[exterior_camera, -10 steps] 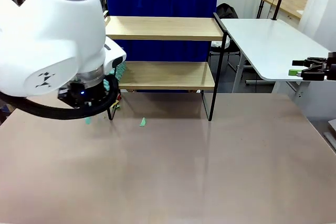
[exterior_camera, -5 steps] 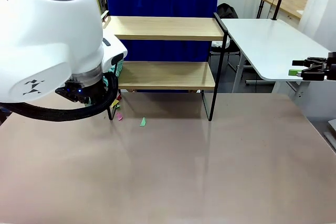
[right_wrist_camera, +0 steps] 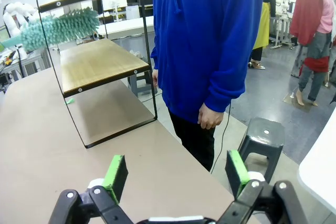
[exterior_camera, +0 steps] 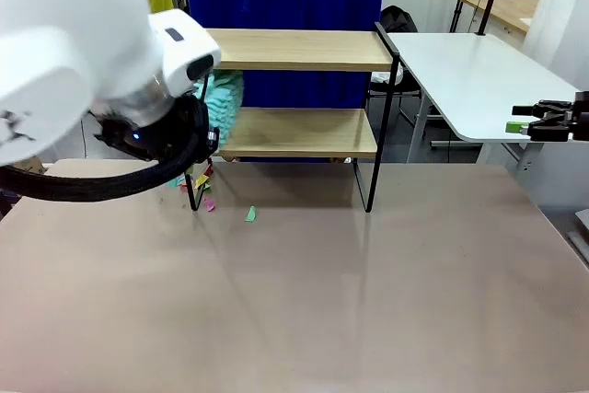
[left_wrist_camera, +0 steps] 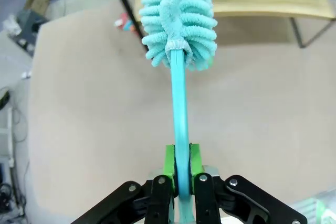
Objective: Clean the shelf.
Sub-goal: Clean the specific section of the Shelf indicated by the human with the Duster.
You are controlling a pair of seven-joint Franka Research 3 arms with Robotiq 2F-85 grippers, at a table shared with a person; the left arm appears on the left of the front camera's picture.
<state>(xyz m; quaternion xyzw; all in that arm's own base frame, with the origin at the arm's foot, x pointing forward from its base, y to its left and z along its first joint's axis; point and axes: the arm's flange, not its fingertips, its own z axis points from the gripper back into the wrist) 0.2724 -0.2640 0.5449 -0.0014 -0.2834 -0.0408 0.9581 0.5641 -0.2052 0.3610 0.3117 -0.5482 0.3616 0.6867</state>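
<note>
Left arm is swinging up, bringing teal duster (exterior_camera: 223, 103) to the shelf's (exterior_camera: 304, 133) lower board on the table (exterior_camera: 368, 301). Left pincer (left_wrist_camera: 181, 162) is clenching its handle for sweeping; right pincer (right_wrist_camera: 176, 174) is idling released.

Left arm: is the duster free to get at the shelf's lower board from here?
Probably yes. The left gripper is shut on the duster, whose head sits at the end of the shelf, between its boards, and the lower board looks bare.

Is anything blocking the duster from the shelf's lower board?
Nothing visible. The left gripper holds the teal duster at the left end of the shelf; its lower board looks bare, and paper scraps lie on the table by the frame's leg.
</note>
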